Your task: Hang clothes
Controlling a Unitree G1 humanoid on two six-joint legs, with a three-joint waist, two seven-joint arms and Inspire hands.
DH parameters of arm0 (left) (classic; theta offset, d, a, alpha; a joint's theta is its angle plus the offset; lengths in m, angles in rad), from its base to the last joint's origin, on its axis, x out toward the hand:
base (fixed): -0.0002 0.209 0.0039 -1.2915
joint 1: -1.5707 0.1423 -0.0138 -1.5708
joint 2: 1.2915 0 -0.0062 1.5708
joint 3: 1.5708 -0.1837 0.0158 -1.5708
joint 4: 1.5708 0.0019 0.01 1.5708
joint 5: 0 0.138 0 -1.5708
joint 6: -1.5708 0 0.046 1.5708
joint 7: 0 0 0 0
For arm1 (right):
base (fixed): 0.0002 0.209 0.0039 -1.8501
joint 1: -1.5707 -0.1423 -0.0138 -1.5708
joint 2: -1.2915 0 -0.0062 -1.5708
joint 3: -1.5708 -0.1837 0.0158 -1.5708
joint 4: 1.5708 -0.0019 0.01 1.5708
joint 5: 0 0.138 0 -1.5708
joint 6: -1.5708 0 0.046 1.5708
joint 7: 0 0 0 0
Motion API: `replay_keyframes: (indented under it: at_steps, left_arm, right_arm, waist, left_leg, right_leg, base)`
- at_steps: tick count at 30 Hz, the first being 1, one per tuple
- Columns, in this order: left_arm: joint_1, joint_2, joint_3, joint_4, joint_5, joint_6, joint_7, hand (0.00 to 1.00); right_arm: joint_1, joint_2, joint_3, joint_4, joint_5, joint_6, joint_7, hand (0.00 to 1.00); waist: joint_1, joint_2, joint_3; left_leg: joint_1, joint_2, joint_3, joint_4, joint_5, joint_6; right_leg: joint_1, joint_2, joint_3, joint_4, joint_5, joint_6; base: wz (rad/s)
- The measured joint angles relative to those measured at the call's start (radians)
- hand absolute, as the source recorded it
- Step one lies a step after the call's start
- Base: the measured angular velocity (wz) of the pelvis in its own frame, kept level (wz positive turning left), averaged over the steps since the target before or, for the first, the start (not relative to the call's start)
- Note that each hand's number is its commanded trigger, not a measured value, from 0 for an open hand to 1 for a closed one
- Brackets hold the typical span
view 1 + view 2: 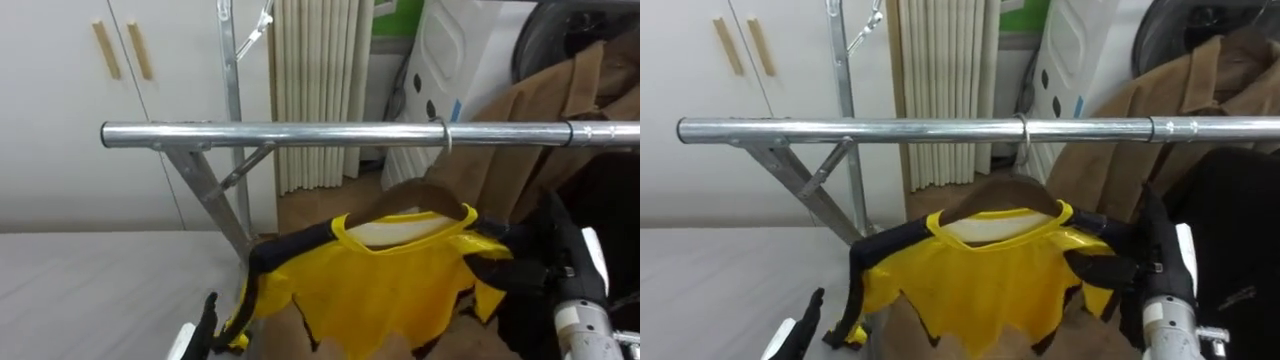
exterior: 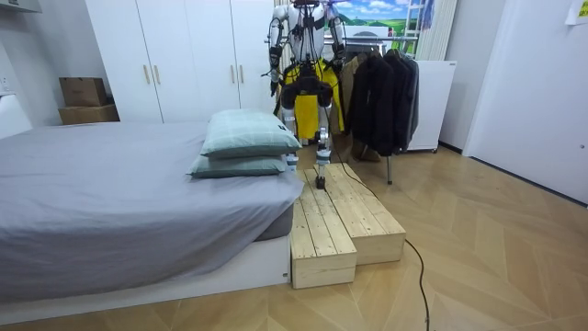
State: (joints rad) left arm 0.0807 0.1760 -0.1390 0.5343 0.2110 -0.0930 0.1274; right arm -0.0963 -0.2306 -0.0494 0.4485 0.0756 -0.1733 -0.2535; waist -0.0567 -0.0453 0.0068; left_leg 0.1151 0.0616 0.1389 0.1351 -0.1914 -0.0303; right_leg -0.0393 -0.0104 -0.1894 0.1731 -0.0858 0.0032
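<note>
A yellow shirt [image 1: 385, 285] with black trim hangs on a brown wooden hanger [image 1: 425, 193]. The hanger's hook [image 1: 446, 135] sits over the metal rail [image 1: 300, 133]. My right hand [image 1: 535, 262] is at the shirt's right shoulder, thumb lying across the cloth and fingers standing straight behind it. My left hand [image 1: 206, 322] is low at the left, fingers straight, just beside the shirt's left sleeve [image 1: 250, 300]. In the room view I stand on a wooden platform [image 2: 344, 216] facing the rack, the yellow shirt [image 2: 308, 78] in front of me.
A brown coat [image 1: 555, 100] and a dark garment [image 1: 610, 200] hang on the rail to the right. The rack's slanted strut [image 1: 205, 185] drops at the left. The grey bed [image 1: 90, 290] lies lower left, with white wardrobe doors [image 1: 60, 100] behind.
</note>
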Motion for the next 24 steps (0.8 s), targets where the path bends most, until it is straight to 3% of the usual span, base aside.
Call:
replay_keyframes:
  at_steps: [9, 19, 24]
  left_arm:
    - [0.000, 0.002, 0.015, 0.003, 0.002, -0.001, 0.002, 0.00]
    - [0.009, 0.011, 0.018, 0.039, 0.036, -0.001, 0.021, 0.00]
    - [0.021, 0.011, 0.019, 0.091, 0.041, -0.022, 0.033, 0.00]
  right_arm:
    - [0.026, -0.002, -0.017, 0.003, 0.034, 0.000, -0.029, 0.00]
    - [0.093, -0.002, -0.016, 0.072, 0.039, 0.000, -0.027, 0.00]
    - [0.132, -0.002, -0.018, 0.120, 0.042, -0.001, -0.030, 0.00]
  waist:
    - [-0.013, 0.000, -0.0002]
    - [-0.019, 0.008, 0.0000]
    - [-0.022, 0.011, -0.0020]
  left_leg:
    - [0.004, 0.003, 0.005, 0.000, 0.000, 0.000]
    - [0.017, 0.018, 0.039, 0.000, -0.001, -0.001]
    - [0.018, 0.020, 0.053, 0.000, -0.001, -0.001]
  right_leg:
    - [-0.003, 0.004, 0.002, 0.000, 0.000, 0.000]
    - [0.001, 0.022, 0.023, -0.002, 0.001, -0.001]
    - [0.004, 0.024, 0.025, -0.002, 0.001, -0.002]
  base:
    - [-0.01]
    - [-0.07]
    - [-0.03]
